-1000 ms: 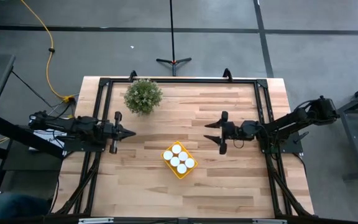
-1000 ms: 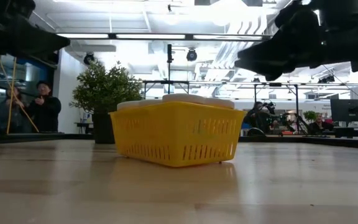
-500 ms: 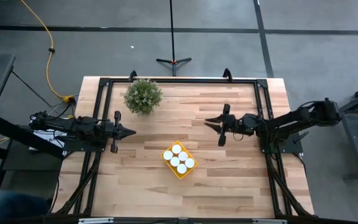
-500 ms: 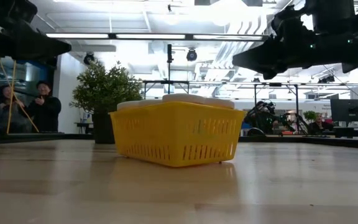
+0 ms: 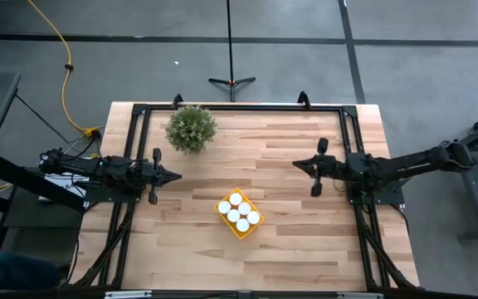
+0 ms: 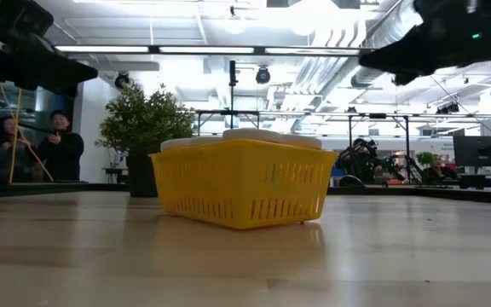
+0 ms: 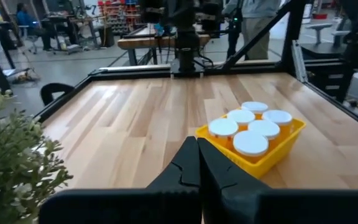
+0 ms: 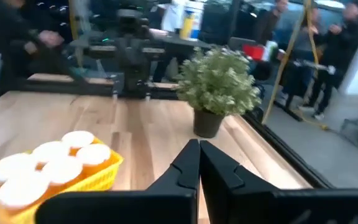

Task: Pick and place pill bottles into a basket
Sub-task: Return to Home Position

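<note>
**Inspector:** Position of the task items?

**Recorder:** Six small translucent orange pill bottles (image 5: 239, 212) with round white caps stand upright, packed together, inside the shallow bright yellow rectangular plastic basket (image 5: 240, 235). The basket sits on the light wooden slatted table (image 5: 305, 249), just below the centre of the high view and turned diagonally to the table edges. In the low view its perforated wall (image 6: 241, 192) fills mid-frame, and the white caps show just above the rim.

**Inspector:** Left arm?

**Recorder:** The left gripper (image 5: 175, 176) is at the left-centre of the high view, up and left of the basket and well apart from it, pointing toward the table's middle. In the left wrist view its two dark fingers (image 7: 188, 163) lie pressed together, tips meeting, with the basket beyond them.

**Inspector:** Right arm?

**Recorder:** The right gripper (image 5: 297, 164) is right of centre in the high view, up and right of the basket and well apart from it. In the right wrist view its fingers (image 8: 190, 163) are likewise closed against each other.

**Inspector:** Other items?

**Recorder:** A round green leafy plant (image 5: 191, 129) in a dark pot stands on the table's upper left in the high view, well apart from the basket. Two people (image 6: 58, 141) show at the far left of the low view, beyond the table.
</note>
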Robot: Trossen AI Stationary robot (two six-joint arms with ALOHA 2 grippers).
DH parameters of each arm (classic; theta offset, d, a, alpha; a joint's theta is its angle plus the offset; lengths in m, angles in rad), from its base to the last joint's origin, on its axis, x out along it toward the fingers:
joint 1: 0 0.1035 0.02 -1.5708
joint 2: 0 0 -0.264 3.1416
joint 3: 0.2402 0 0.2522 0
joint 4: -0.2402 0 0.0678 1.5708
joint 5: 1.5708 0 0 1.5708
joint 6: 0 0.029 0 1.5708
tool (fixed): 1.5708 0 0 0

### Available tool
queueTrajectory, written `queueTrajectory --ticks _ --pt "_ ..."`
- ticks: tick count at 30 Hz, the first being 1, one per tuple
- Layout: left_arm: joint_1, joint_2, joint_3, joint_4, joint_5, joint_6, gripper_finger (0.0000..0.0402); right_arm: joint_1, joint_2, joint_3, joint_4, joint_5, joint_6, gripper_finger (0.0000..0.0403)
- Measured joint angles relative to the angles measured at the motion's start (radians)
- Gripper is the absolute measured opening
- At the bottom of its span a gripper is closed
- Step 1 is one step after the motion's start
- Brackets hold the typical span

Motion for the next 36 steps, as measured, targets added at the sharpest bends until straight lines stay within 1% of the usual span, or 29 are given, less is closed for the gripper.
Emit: queueTrajectory --ticks 1,4,9,12,17,19,23,28,30,34,36 --pt "0.0 0.0 0.0 0.0 -0.009 0.0 0.0022 0.015 -0.035 -0.009 -0.008 -0.004 -0.015 0.0001" --pt "0.0 0.0 0.0 0.003 -0.016 0.007 0.0023 0.029 -0.125 -0.066 0.019 -0.105 -0.066 0.0001" --pt "0.0 0.0 0.0 0.01 -0.019 0.01 0.0023 -0.035 -0.221 -0.2 0.1 -0.189 -0.012 0.0" --pt "0.0 0.0 0.0 0.01 -0.019 0.011 0.0023 -0.096 -0.27 -0.193 0.043 -0.221 -0.002 0.0" --pt "0.0 0.0 0.0 0.008 -0.022 0.018 0.0022 -0.202 -0.348 -0.186 0.008 -0.272 0.022 0.0" --pt "0.0 0.0 0.0 0.0 -0.022 0.012 0.0023 -0.223 -0.395 -0.186 -0.057 -0.273 0.051 0.0" --pt "0.0 0.0 0.0 0.004 -0.022 0.01 0.0023 -0.225 -0.495 -0.201 -0.189 -0.228 0.108 0.0" --pt "0.0 0.0 0.001 0.002 -0.025 -0.032 0.0023 -0.172 -0.617 -0.201 -0.331 -0.167 0.129 0.0" --pt "0.0 0.0 0.001 -0.01 -0.024 -0.042 0.0022 -0.145 -0.662 -0.201 -0.356 -0.138 0.115 0.0" --pt "0.0 0.0 0.001 -0.001 -0.037 -0.043 0.0023 -0.104 -0.662 -0.201 -0.34 -0.111 0.086 0.0" --pt "0.0 0.0 -0.003 0.042 -0.023 -0.035 0.0022 -0.092 -0.659 -0.201 -0.349 -0.094 0.087 0.0"
